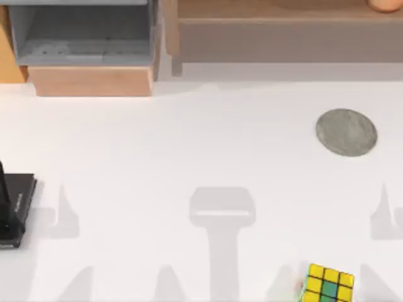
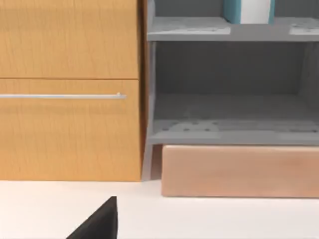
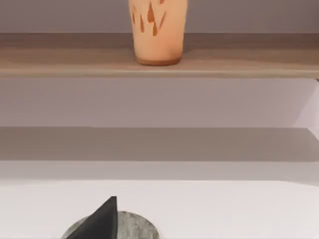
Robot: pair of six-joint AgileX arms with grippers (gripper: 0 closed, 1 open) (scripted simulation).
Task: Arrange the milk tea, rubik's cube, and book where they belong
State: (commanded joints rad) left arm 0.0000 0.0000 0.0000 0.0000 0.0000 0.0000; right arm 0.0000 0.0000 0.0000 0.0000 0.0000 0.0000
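The milk tea (image 3: 158,30), an orange cup with darker marks on its side, stands on the wooden shelf (image 3: 239,62); its base also shows at the top view's far right corner (image 1: 385,5). The rubik's cube (image 1: 329,284), yellow and green, lies on the white table at the near right edge. The book (image 2: 247,11), teal with a white edge, stands upright on the upper level of the grey shelf unit (image 2: 229,129). A dark part of my left gripper (image 2: 99,224) faces that unit from a distance. A dark part of my right gripper (image 3: 102,219) is well back from the grey disc, facing the milk tea's shelf.
A flat grey round disc (image 1: 346,132) lies right of the table's middle. A black flat slab (image 1: 17,204) sits at the left edge. A pale wooden block (image 1: 94,80) lies under the grey shelf unit, and an orange cabinet with a bar handle (image 2: 62,95) stands beside it.
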